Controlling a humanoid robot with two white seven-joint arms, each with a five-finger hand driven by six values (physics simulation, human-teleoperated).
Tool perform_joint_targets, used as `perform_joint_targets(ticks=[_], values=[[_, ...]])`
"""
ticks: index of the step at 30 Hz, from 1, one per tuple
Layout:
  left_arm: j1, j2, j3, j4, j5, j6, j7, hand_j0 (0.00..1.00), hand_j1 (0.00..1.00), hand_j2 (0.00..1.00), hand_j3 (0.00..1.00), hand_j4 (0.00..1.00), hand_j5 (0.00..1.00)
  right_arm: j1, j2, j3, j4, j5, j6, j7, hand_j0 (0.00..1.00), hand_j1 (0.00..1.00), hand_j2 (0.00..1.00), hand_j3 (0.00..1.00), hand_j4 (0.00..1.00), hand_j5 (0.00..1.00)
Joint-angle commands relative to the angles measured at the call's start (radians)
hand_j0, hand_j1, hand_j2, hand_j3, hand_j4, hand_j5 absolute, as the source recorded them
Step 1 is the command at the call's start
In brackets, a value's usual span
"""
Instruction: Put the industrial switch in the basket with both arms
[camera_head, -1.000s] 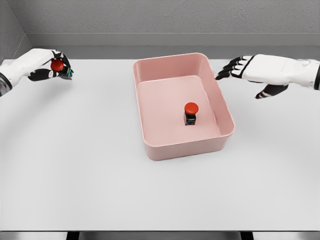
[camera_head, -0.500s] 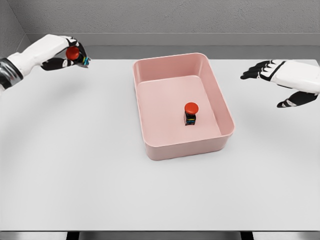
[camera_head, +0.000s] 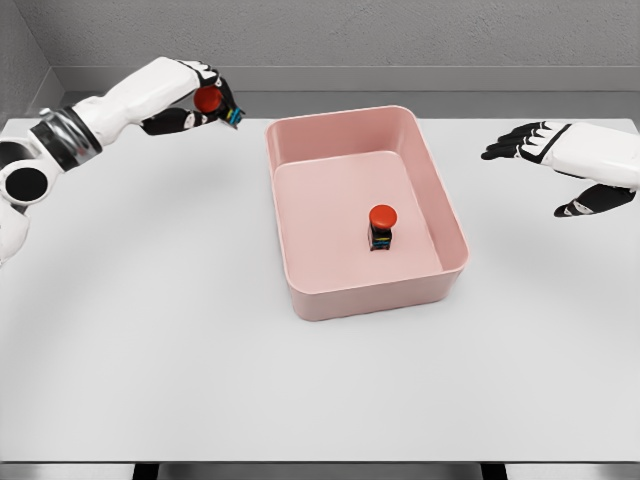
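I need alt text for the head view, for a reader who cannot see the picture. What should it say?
The left hand holds a red-capped industrial switch in the air, left of a pink basket on a white table. A second switch already stands upright inside the basket. The right hand hovers open and empty to the basket's right.

Pink basket (camera_head: 455, 235) — red-capped, seemingly black-bodied switch (camera_head: 381, 227)

Bright even light, soft shadows, sharp

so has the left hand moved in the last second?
Yes. The left hand, holding a red-capped industrial switch, has moved right and up, closer to the pink plastic basket.
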Motion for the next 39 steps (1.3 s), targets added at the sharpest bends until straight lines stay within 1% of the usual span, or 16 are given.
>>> perform_joint_targets(ticks=[1, 4, 8, 11, 18, 21, 22, 23, 24, 25, 32, 35, 39], values=[[-0.003, -0.03, -0.022, -0.016, 0.015, 0.004, 0.003, 0.46, 0.46, 0.46, 0.46, 0.46, 0.46, 0.0, -0.002, -0.003, 0.002, -0.006, 0.001, 0.0, 1.0, 1.0, 1.0, 1.0, 1.0, 1.0], [-0.009, -0.067, -0.033, -0.017, 0.014, 0.004, 0.003, 0.46, 0.46, 0.46, 0.46, 0.46, 0.46, 0.0, -0.001, -0.003, 0.005, -0.006, 0.001, 0.0, 1.0, 1.0, 1.0, 1.0, 1.0, 1.0], [-0.031, -0.119, -0.065, -0.016, 0.009, 0.004, 0.003, 0.46, 0.46, 0.46, 0.46, 0.46, 0.46, 0.0, -0.002, -0.003, 0.005, -0.006, 0.001, 0.0, 1.0, 1.0, 1.0, 1.0, 1.0, 1.0], [-0.048, -0.165, -0.085, -0.016, 0.009, 0.004, -0.017, 0.46, 0.46, 0.46, 0.46, 0.46, 0.46, 0.0, -0.002, -0.003, 0.005, -0.006, 0.001, 0.0, 1.0, 1.0, 1.0, 1.0, 1.0, 1.0], [-0.071, -0.232, -0.118, -0.014, 0.006, 0.004, -0.019, 0.48, 0.48, 0.48, 0.48, 0.48, 0.48, 0.0, -0.002, -0.003, 0.006, -0.005, 0.001, 0.0, 1.0, 1.0, 1.0, 1.0, 1.0, 1.0], [-0.071, -0.245, -0.12, -0.014, 0.005, 0.004, -0.019, 0.54, 0.54, 0.54, 0.54, 0.54, 0.54, 0.0, -0.002, -0.003, 0.006, -0.005, 0.001, 0.0, 1.0, 1.0, 1.0, 1.0, 1.0, 1.0], [-0.072, -0.248, -0.12, -0.014, 0.006, 0.004, -0.019, 0.61, 0.61, 0.61, 0.61, 0.61, 0.61, 0.0, -0.002, -0.003, 0.006, -0.005, 0.001, 0.0, 1.0, 1.0, 1.0, 1.0, 1.0, 1.0], [-0.074, -0.249, -0.12, -0.014, 0.009, 0.004, -0.019, 0.8, 0.8, 0.8, 0.8, 0.8, 0.8, 0.0, -0.002, -0.003, 0.006, -0.005, 0.001, 0.0, 1.0, 1.0, 1.0, 1.0, 1.0, 1.0], [-0.074, -0.249, -0.118, -0.016, 0.012, 0.004, -0.019, 0.98, 0.98, 0.98, 0.98, 0.98, 0.98, 0.0, -0.002, -0.003, 0.006, -0.005, 0.001, 0.0, 1.0, 1.0, 1.0, 1.0, 1.0, 1.0], [-0.078, -0.249, -0.117, -0.016, 0.014, 0.004, -0.019, 1.0, 1.0, 1.0, 1.0, 1.0, 1.0, 0.0, -0.002, -0.003, 0.006, -0.005, 0.001, 0.0, 1.0, 1.0, 1.0, 1.0, 1.0, 1.0], [-0.086, -0.252, -0.115, -0.014, 0.015, 0.004, -0.017, 1.0, 1.0, 1.0, 1.0, 1.0, 1.0, 0.0, -0.002, -0.003, 0.006, -0.005, 0.001, 0.0, 1.0, 1.0, 1.0, 1.0, 1.0, 1.0], [-0.1, -0.295, -0.115, -0.009, 0.006, 0.004, -0.017, 1.0, 1.0, 1.0, 1.0, 1.0, 1.0, 0.0, -0.002, -0.003, 0.006, -0.005, 0.001, 0.0, 1.0, 1.0, 1.0, 1.0, 1.0, 1.0], [-0.112, -0.324, -0.118, -0.009, 0.002, 0.004, -0.019, 1.0, 1.0, 1.0, 1.0, 1.0, 1.0, 0.0, -0.002, -0.003, 0.006, -0.005, 0.001, 0.0, 1.0, 1.0, 1.0, 1.0, 1.0, 1.0]])
